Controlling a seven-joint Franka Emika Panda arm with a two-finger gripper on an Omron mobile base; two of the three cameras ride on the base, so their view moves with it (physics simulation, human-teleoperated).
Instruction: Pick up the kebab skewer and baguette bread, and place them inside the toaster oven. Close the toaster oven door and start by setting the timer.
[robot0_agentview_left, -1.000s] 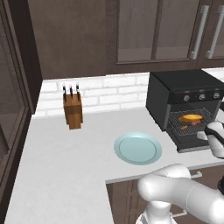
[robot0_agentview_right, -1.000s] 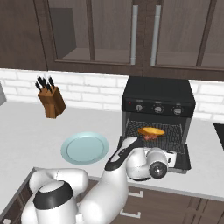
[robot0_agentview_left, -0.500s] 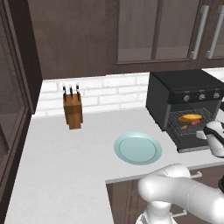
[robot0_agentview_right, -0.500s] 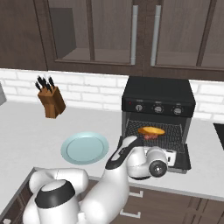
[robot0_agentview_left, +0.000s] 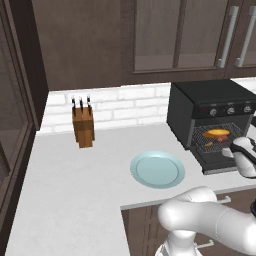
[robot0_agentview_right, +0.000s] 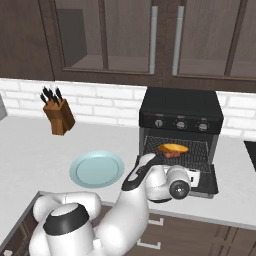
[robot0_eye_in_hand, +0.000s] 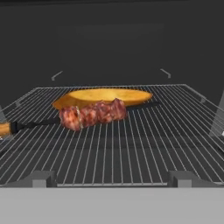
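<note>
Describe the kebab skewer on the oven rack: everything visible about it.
The kebab skewer is a thin dark stick threaded with reddish-brown meat chunks bunched near its middle. It lies flat on the wire rack inside the toaster oven, roughly crosswise to the opening, directly in front of the baguette bread and seemingly against it. The stick's one end carries an orange piece at the hand view's left edge. Nothing grips it.

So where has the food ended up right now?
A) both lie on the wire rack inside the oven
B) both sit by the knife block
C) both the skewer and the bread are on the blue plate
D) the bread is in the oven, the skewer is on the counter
A: the skewer and the bread lie together on the oven rack, while the plate holds nothing.
</note>
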